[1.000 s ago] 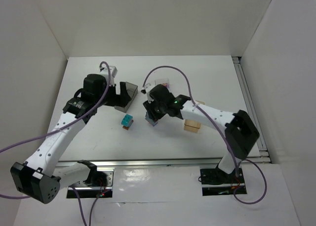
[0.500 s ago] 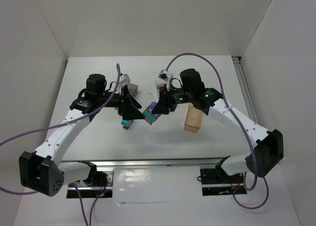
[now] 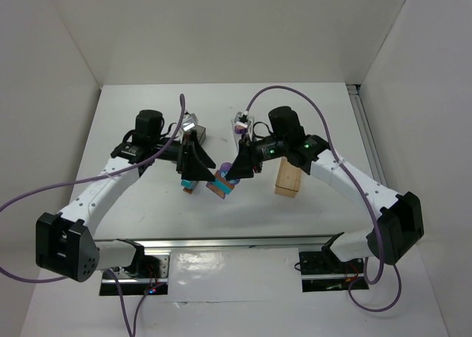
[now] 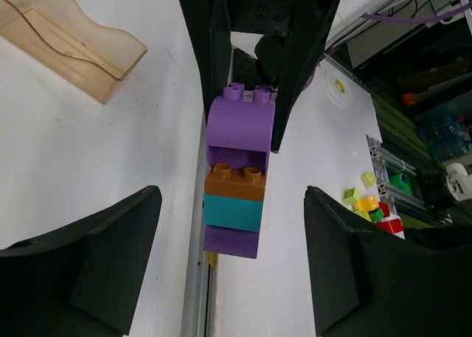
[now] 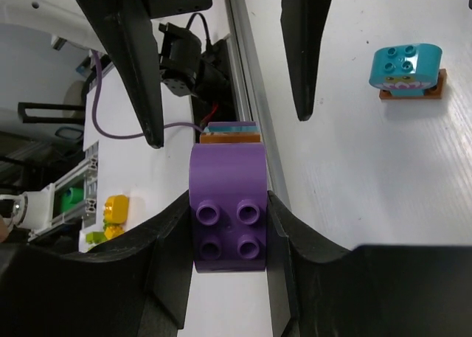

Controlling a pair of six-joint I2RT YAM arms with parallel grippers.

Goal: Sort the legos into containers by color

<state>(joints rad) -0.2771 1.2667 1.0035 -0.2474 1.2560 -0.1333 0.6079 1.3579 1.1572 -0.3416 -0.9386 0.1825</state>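
The right gripper (image 5: 230, 237) clamps the purple arch brick (image 5: 228, 176) of a lego stack (image 4: 233, 213) whose free end points between the wide-spread fingers (image 4: 88, 267) of the left gripper (image 4: 231, 230), seemingly untouched.

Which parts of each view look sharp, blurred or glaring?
Top external: glare on the shiny metal base plate. Left wrist: stack of purple, orange-brown and teal plastic bricks sharp, left end effector's black fingers soft-edged. Right wrist: same stack crisp, left background washed out.
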